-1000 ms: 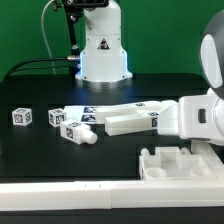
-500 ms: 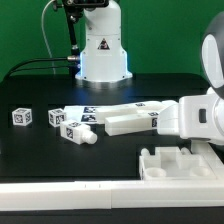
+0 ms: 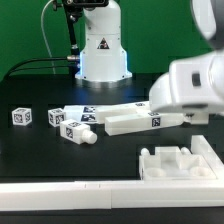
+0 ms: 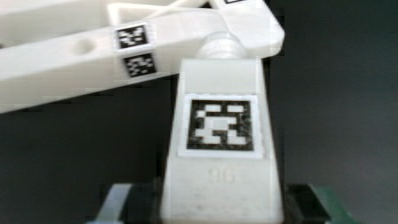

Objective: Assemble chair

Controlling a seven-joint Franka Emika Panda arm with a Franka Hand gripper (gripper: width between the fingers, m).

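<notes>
The nearest thing to a container is a white block with hollows [image 3: 180,160] cut into its top, lying at the front of the table [image 3: 40,150] toward the exterior view's right. Nothing can be seen in those hollows.

The chair is in loose pieces of smooth, chunky white plastic with black-and-white square tags. Two long pieces [image 3: 125,112] lie side by side mid-table, a short peg [image 3: 78,130] with a rounded tip lies beside a tagged block [image 3: 57,117], and a small lone cube [image 3: 20,117] sits well apart at the exterior view's left.

In the wrist view the gripper [image 4: 219,205] pinches a bar [image 4: 221,120]. The dark fingers [image 4: 125,203] press its two sides, and its rounded far end meets the other white pieces.

The table is matt black, the backdrop [image 3: 20,30] green, the robot's base [image 3: 103,50] white at the back, and the arm [image 3: 190,90] is a pale blur.
</notes>
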